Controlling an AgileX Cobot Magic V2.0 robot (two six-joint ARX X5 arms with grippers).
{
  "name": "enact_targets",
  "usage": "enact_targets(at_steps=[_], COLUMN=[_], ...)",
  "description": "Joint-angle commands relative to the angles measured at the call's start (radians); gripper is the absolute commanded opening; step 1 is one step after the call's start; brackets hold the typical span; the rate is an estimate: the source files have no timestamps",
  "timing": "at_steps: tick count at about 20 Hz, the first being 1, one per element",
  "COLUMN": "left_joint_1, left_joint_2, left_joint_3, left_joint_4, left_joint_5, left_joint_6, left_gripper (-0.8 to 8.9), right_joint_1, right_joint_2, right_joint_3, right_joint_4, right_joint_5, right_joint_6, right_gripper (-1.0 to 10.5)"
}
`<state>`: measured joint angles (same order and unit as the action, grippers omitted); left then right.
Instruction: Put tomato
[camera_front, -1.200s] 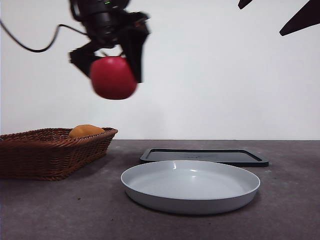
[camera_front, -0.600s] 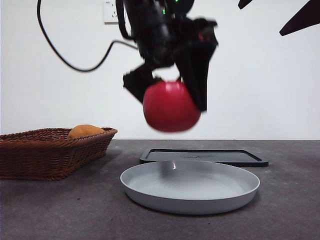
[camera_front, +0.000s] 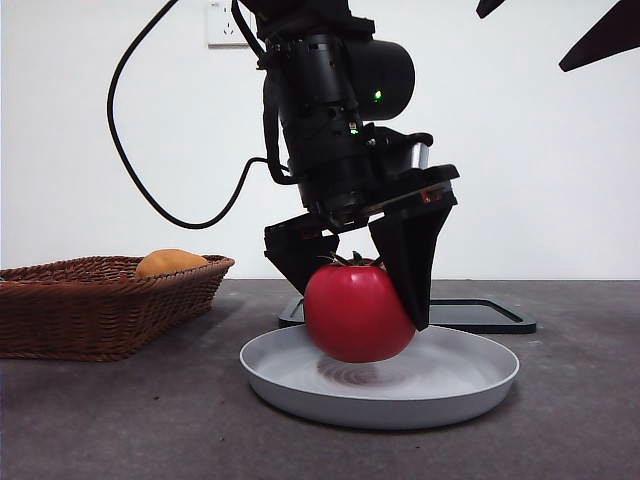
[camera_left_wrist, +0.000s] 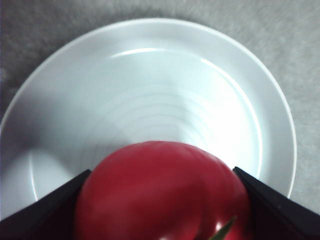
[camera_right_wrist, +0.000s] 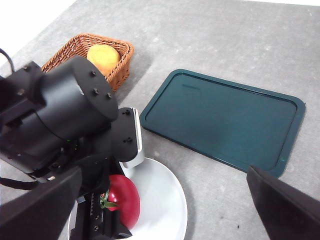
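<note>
A white wall is standing behind a dark grey table, and a white socket plate is showing high on that wall. A grey plate is sitting near the front of the table, with a dark green tray lying flat just behind it. A brown wicker basket is resting off to one side, well apart from the plate, and an orange-yellow fruit is lying inside it.

The left gripper is reaching down over the plate, its two black jaws pinching the tomato from opposite sides. The tomato is sitting upright between them: its green stem is pointing straight up toward the wrist and its rounded underside is facing the plate floor. It is nearly round, so no long axis is standing out. Its bottom is hanging low inside the plate's rim, over the middle, and a faint reflection is showing beneath it; whether it is touching the plate is not clear.

The right gripper is hovering high above the table, its jaws spread wide with nothing between them.
</note>
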<state>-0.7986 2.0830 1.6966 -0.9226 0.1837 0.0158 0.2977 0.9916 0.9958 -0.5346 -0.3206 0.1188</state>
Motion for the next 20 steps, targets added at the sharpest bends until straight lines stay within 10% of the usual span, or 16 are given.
enact_targets(at_steps=[1,10,20], left_joint_1=[-0.012,-0.014,-0.011], left_joint_2=[0.023,0.025,0.025], left_joint_3=[0.014,0.014,0.019], left_joint_4=[0.01,0.024,0.021], left_joint_5=[0.0,0.0,0.0], left_joint_6=[-0.002,-0.003,-0.018], left_gripper=[3.34,3.67,7.84], right_joint_1=[0.004,0.004,0.004], right_joint_2=[0.007,0.007,0.007], right_joint_3=[0.019,0.019,0.019], right_joint_4=[0.011,0.011,0.032], right_joint_5=[-0.001,-0.001,-0.001], right_joint_6=[-0.007,-0.007,-0.007], right_gripper=[6.2,6.2,6.2])
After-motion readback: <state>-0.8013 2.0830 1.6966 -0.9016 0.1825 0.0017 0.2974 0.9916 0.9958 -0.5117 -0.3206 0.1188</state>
